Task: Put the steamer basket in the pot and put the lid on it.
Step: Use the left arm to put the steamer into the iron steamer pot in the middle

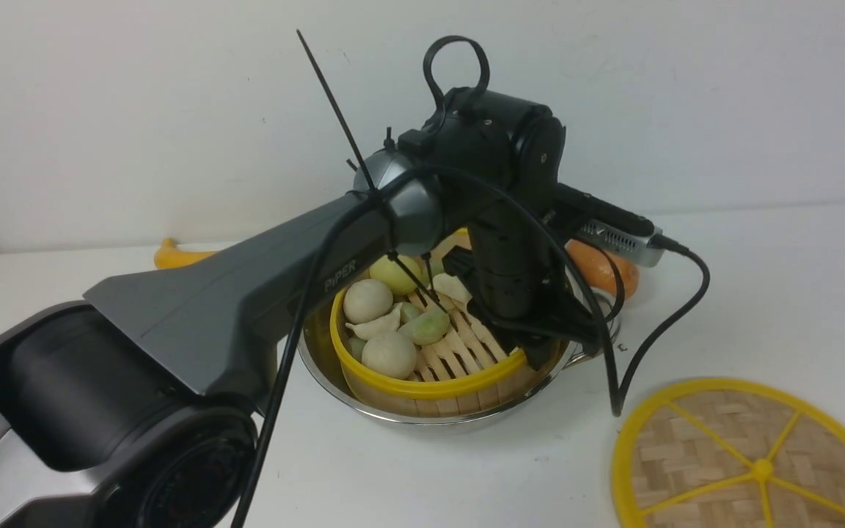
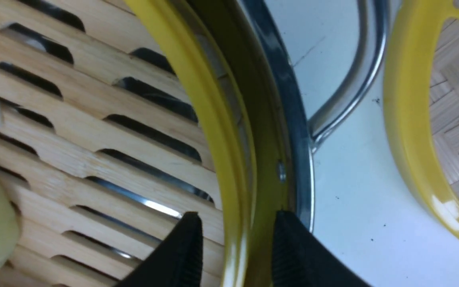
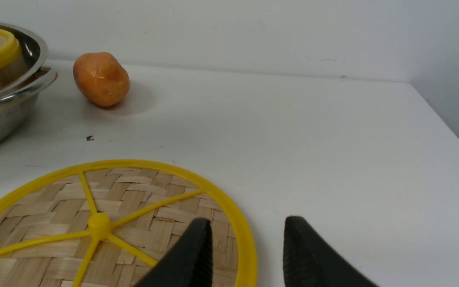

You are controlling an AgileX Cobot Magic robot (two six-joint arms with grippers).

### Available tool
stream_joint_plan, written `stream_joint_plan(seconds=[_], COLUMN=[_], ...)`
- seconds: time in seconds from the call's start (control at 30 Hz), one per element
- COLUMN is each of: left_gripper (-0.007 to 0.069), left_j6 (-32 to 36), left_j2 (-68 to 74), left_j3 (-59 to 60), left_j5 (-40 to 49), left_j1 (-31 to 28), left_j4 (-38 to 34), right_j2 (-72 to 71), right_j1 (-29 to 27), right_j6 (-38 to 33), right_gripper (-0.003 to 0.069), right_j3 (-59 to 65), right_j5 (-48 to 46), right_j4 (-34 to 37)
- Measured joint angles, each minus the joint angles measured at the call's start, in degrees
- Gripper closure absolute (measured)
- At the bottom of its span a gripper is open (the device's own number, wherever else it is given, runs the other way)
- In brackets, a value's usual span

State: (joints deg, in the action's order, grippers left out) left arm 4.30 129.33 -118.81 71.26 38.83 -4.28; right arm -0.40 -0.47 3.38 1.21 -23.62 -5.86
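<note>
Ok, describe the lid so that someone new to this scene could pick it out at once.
On the white table, the steel pot holds a basket of dumplings; the lid lies flat to the pot's right, nearer the robot. It is a flat woven disc with yellow rim, spokes and centre knob, while the basket is deep and slatted.

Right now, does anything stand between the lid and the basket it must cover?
Yes: the left gripper, jaws open astride the basket rim, and its arm hang over it. Nothing separates the right gripper from the lid.
</note>
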Motion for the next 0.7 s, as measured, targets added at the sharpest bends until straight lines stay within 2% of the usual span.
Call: stream_joint_plan(seconds=[0.33,0.7], left_gripper=[0.0386,0.0386], left_j6=[0.22,0.09], left_j2=[0.00,0.00], left_j3=[-0.97,-10.56], left_j5=[0.00,0.07], left_j1=[0.00,0.00], left_j4=[-0.07,-1.20], right_j2=[0.00,0.00], right_j1=[0.00,0.00], right_j6=[0.00,0.00], right_gripper=[0.0418,0.0418], right_j3=[0.00,0.00], right_j5=[0.00,0.00], right_j4=[0.00,0.00])
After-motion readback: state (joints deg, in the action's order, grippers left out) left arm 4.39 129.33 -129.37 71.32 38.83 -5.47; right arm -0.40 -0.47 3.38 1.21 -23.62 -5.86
